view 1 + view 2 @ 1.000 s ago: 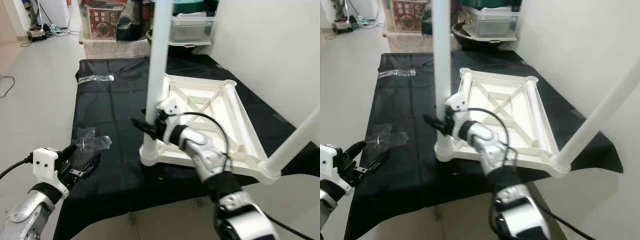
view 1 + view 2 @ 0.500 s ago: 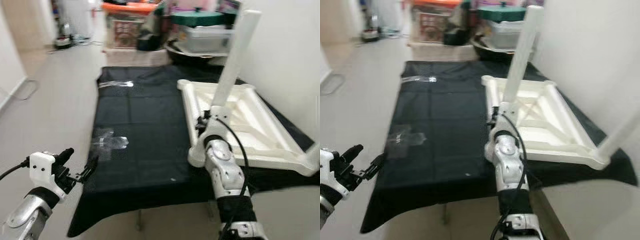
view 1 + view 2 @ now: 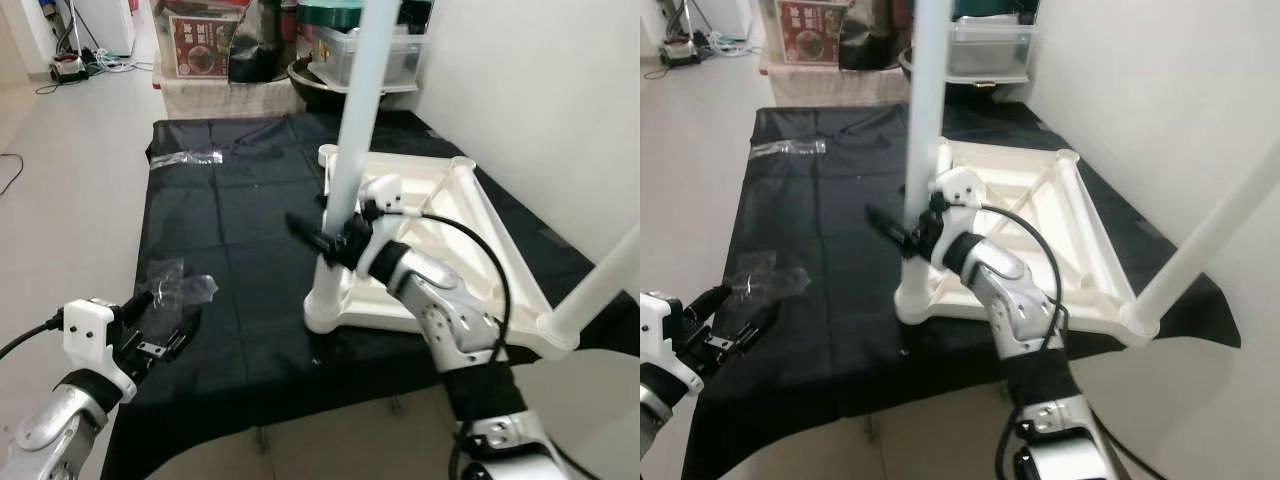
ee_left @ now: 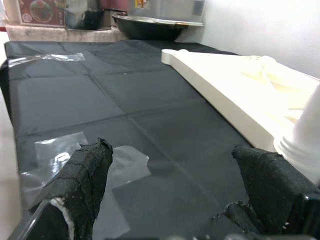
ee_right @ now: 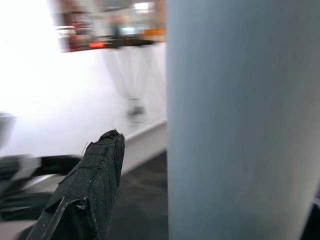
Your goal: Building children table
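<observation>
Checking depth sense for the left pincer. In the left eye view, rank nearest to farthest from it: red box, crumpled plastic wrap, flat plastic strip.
1. Crumpled plastic wrap, on the black cloth just ahead of the left pincer.
2. Flat plastic strip, near the cloth's far left corner.
3. Red box, on the covered stand beyond the cloth.

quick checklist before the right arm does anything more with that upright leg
1. Right gripper at the upright leg: ok, one finger either side of it.
2. Firm grip on the leg: cannot tell, contact is hidden.
3. Leg seated in the near corner socket of the upturned tabletop: ok by look, tightness cannot tell.
4. Leg vertical: not ok, it leans slightly.
5. Left gripper out of the way: ok, open and empty at the black cloth's near edge.
6. Second leg at the other near corner: ok, in place.
</observation>
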Robot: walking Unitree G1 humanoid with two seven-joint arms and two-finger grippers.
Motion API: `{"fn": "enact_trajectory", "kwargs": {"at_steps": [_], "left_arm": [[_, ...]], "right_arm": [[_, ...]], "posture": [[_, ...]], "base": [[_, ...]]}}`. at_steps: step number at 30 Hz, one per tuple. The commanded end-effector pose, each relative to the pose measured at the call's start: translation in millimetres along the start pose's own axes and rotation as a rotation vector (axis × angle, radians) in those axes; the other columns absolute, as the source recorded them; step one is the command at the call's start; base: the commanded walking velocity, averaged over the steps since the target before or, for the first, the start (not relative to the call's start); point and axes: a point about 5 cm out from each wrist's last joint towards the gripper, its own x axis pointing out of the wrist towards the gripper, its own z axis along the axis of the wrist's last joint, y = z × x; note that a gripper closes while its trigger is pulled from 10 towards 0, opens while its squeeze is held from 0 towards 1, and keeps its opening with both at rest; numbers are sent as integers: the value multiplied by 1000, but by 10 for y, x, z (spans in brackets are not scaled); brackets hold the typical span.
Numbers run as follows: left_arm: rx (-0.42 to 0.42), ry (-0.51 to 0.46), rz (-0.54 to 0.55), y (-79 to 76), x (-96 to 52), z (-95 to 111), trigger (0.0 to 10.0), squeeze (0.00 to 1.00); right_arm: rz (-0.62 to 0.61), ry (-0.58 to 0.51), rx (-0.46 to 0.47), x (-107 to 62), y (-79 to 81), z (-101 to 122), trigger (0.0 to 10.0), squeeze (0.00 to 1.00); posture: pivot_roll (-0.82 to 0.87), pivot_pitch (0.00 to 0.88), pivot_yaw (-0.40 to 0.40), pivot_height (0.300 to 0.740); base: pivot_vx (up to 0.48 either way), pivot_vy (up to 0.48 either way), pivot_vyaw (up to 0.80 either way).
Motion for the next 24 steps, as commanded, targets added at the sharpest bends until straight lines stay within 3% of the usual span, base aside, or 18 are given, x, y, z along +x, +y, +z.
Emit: {"fn": "enact_trajectory", "kwargs": {"at_steps": [1, 2, 3, 6, 7, 8, 9, 10, 12, 13, 14, 15, 17, 20, 21, 24], "left_arm": [[-11, 9, 8, 5, -12, -38, 10000, 0], [-11, 9, 8, 4, -10, -39, 10000, 0], [-11, 8, 10, 5, -10, -39, 10000, 0], [-11, 7, 12, 6, -10, -38, 10000, 0], [-11, 6, 16, 7, -18, -37, 10000, 0], [-11, 6, 16, 7, -18, -37, 10000, 0], [-12, 6, 15, 6, -20, -38, 10000, 0], [-12, 7, 12, 5, -21, -36, 10000, 0], [-12, 7, 7, 1, -20, -34, 10000, 0], [-12, 7, 7, 1, -20, -34, 10000, 0], [-13, 7, 5, -1, -19, -34, 10000, 0], [-13, 7, 5, -1, -19, -34, 10000, 0], [-14, 7, 4, -5, -24, -36, 10000, 0], [-14, 7, 3, -5, -27, -37, 10000, 0], [-15, 7, 3, -4, -29, -38, 10000, 0], [-19, 6, 2, 4, -29, -40, 10000, 0]], "right_arm": [[128, -6, -18, 98, 183, -3, 10000, 0], [138, 4, -21, 107, 209, -41, 10000, 0], [132, 26, -11, 129, 259, -140, 9137, 0], [126, 40, -4, 143, 294, -206, 9137, 0], [-229, 163, 24, 171, 67, -478, 0, 0], [-229, 163, 24, 171, 67, -478, 0, 0], [-672, 294, 72, 27, -264, -693, 0, 0], [-929, 352, 97, -181, -436, -780, 0, 0], [-1247, 421, 117, -539, -587, -873, 0, 0], [-1247, 421, 117, -539, -587, -873, 0, 0], [-1368, 414, 112, -728, -617, -864, 0, 0], [-1368, 414, 112, -728, -617, -864, 0, 0], [-1412, 353, 45, -895, -565, -715, 0, 0], [-1397, 334, 27, -908, -534, -663, 0, 0], [-1283, 278, 25, -797, -459, -565, 10000, 0], [-883, 73, 73, -429, -203, -330, 10000, 0]], "posture": [[117, 0, -126, 740], [117, 0, -126, 740], [129, 0, -132, 740], [129, 0, -132, 740], [120, 0, -123, 740], [120, 0, -123, 740], [117, 0, -121, 740], [106, 0, -114, 740], [103, 0, -110, 740], [103, 0, -110, 740], [103, 0, -110, 740], [103, 0, -110, 740], [89, 0, -97, 740], [89, 0, -97, 740], [85, 0, -96, 740], [81, 0, -95, 740]], "base": [[0, 0, 0], [0, 0, 0], [0, 0, 0], [0, 0, 0], [0, 0, 0], [0, 0, 0], [0, 0, 0], [0, 0, 0], [0, 0, 0], [0, 0, 0], [0, 0, 0], [0, 0, 0], [0, 0, 0], [0, 0, 0], [0, 0, 0], [0, 0, 0]]}}
